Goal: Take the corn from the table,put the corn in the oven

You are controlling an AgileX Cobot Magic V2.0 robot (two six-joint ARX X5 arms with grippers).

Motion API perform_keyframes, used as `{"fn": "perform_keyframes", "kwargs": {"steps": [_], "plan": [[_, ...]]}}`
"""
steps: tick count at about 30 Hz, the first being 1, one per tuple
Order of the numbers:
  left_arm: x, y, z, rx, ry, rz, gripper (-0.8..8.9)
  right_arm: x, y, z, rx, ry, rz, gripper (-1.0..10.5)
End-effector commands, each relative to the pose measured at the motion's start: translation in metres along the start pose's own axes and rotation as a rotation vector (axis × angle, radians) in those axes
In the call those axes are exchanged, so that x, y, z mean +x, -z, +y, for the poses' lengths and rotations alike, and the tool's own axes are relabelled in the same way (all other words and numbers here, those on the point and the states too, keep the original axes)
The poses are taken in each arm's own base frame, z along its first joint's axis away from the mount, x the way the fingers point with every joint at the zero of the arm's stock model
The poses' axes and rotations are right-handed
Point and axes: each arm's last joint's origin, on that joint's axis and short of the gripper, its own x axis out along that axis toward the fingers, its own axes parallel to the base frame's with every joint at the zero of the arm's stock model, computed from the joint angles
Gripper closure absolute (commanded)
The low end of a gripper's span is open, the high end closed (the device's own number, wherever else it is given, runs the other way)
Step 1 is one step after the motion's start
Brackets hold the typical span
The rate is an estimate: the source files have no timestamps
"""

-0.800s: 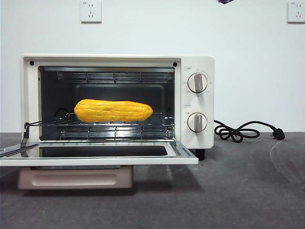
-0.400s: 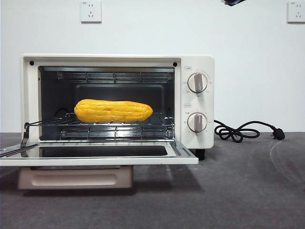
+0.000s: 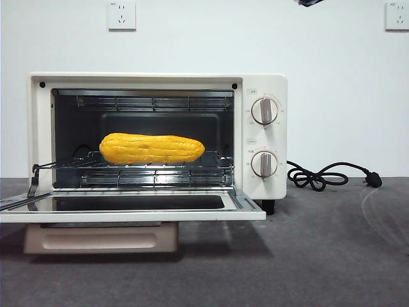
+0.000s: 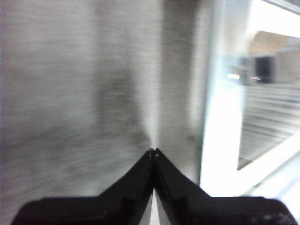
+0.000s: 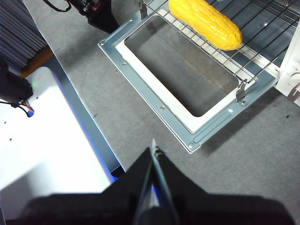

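A: Front view first; where is the corn [image 3: 152, 148]?

B: It lies lengthwise on the wire rack [image 3: 153, 167] inside the toaster oven [image 3: 156, 137], clear of the walls; the glass door [image 3: 131, 208] hangs flat open over the table [image 3: 319, 256]; the black cord [image 3: 326, 176] trails off beside the knobs. Against the pictures from a second ago nothing on the table has shifted; only a dark tip [image 3: 310, 2] at the top edge has wobbled slightly.

A: And the left wrist view?

B: Badly blurred; the left claw [image 4: 153, 151] has its jaws pressed together, nothing between them, over grey table; a bright white edge beside it I cannot identify.

A: Right wrist view?

B: The right claw [image 5: 153, 149] is likewise pressed together and empty, high above the table and well apart from the open door [image 5: 187, 79]; the corn [image 5: 205, 22] rests on the rack beyond it; a white panel [image 5: 51, 140] sits off the table's edge.

A: So what does that mean for the task?

B: I judge the placing done; the corn is in, and both arms are clear of it; only shutting the door could remain, though the task does not ask for it.
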Motion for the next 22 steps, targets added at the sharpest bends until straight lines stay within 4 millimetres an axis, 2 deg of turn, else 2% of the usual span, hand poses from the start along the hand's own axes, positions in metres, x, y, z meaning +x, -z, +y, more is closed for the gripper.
{"fn": "perform_keyframes", "kwargs": {"steps": [1,6,14,22], "plan": [[0.003,0.002,-0.002,0.015,0.061,0.006,8.22,0.0,-0.001,0.0,-0.013,-0.003,-0.007,9.6],[0.002,0.003,-0.005,-0.001,0.176,0.005,8.22,0.0,-0.001,0.0,-0.01,-0.004,-0.007,9.6],[-0.007,0.009,-0.003,-0.07,0.253,0.009,8.22,0.0,-0.001,0.0,-0.009,-0.004,-0.006,9.6],[-0.038,0.01,-0.015,-0.018,0.397,-0.131,8.22,0.0,-0.001,0.0,-0.008,-0.004,-0.005,9.6]]}}
